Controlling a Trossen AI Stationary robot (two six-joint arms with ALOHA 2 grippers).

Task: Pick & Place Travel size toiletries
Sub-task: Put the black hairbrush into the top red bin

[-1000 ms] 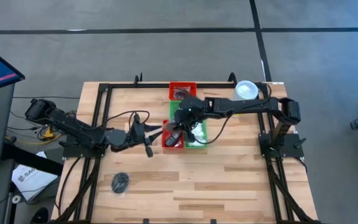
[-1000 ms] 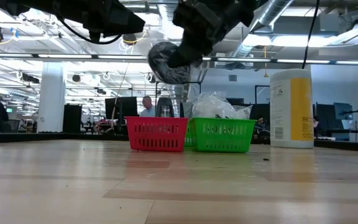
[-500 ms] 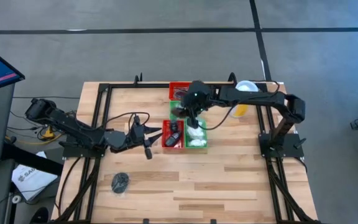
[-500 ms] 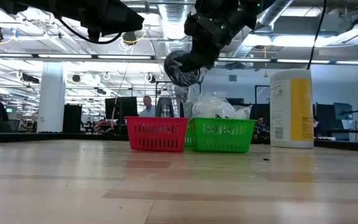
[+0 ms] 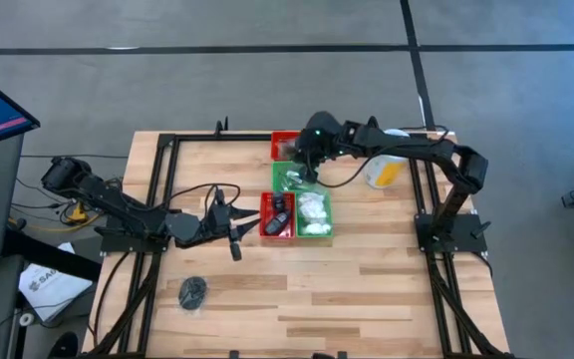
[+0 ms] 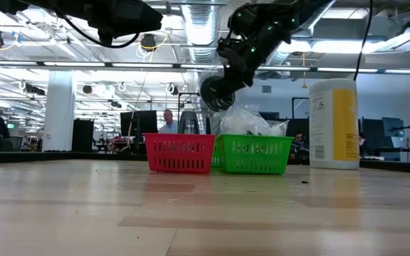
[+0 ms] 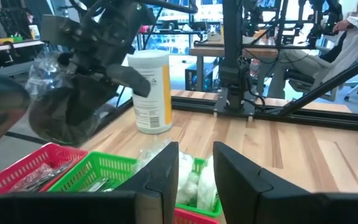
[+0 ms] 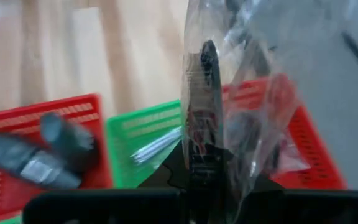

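Note:
My right gripper (image 5: 305, 160) is shut on a clear packet with a dark round disc (image 6: 216, 92), high above the far trays. In the right wrist view the packet (image 8: 207, 112) hangs over a green tray of thin pale sticks (image 8: 157, 146). The near red tray (image 5: 265, 227) holds dark bottles. The near green tray (image 5: 327, 231) holds white puffy lumps (image 5: 314, 214). Another dark disc packet (image 5: 192, 292) lies flat on the table at near left. My left gripper (image 7: 194, 174) is open, left of the near red tray. My right gripper pinches the clear packet between its two fingers at the packet's upper edge (image 8: 205, 177), coming from above and pointing down. The packet hangs below the fingers, lifted clear of the trays, with the dark disc (image 8: 202, 93) edge-on inside it.
A tall white canister with a yellow label panel stands right of the trays, near the right arm. A far red tray (image 5: 289, 138) sits beside the table's far edge. Black frame rails (image 5: 157, 199) run along both sides. Bare wood (image 5: 367, 289) lies toward the near edge.
My right gripper has carried the packet from over the near red tray toward the table's far edge, staying shut on it. The packet has stayed lifted, swinging below the fingers.

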